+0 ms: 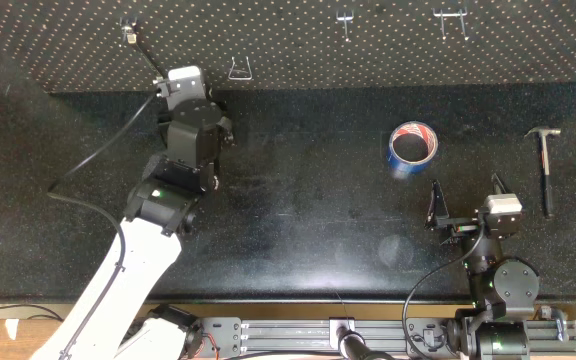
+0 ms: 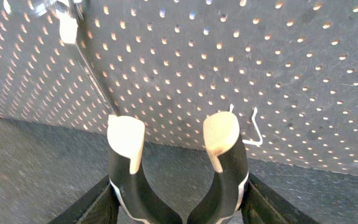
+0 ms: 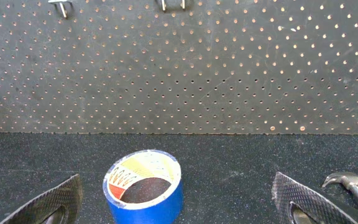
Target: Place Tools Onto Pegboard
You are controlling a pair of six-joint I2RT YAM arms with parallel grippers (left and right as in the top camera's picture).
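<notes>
L gripper, fingers apart, nr pegboard, beside poss. hung screwdriver.

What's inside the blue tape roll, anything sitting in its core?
In the blue tape roll, the core shows only the printed inner wall and the dark table beneath. The core's near part is hidden by the roll's own front wall.

Black perforated pegboard: even grid of small pale holes. Matte black tabletop, finely speckled. Blue tape roll, inner face red, white and yellow; steel hammer, silver head, black handle. On the left gripper, cream pads over black fingers; right gripper black, cross-hatched.
</notes>
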